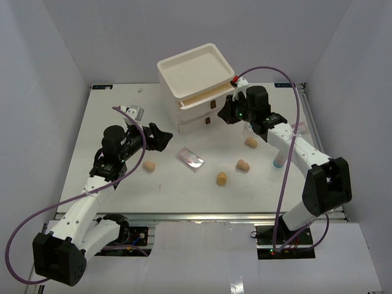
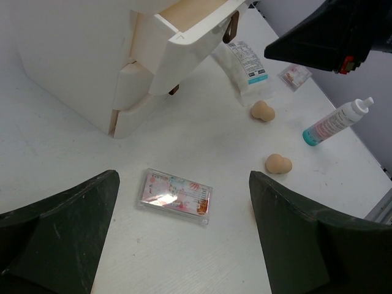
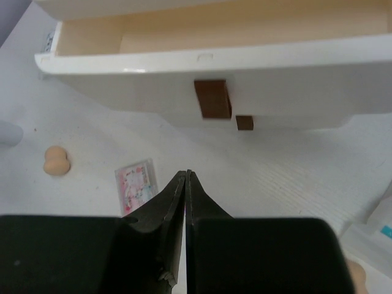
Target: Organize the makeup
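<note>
A: Where does the makeup lie?
B: On the table (image 1: pixel 122 184), in front of the drawer box (image 1: pixel 196 79). The clear case (image 1: pixel 190 157) sits mid-table, four sponges (image 1: pixel 222 178) are scattered around it, the bottle (image 1: pixel 278 160) stands upright at right, and the packets (image 2: pixel 248 61) are by the box.
A: And the grippers?
B: The left gripper (image 1: pixel 162 136) is spread wide and empty, facing the case. The right gripper (image 3: pixel 185 177) is pressed together on nothing, pointed at the brown handle (image 3: pixel 212 98) of the pulled-out top drawer (image 3: pixel 208 61).
</note>
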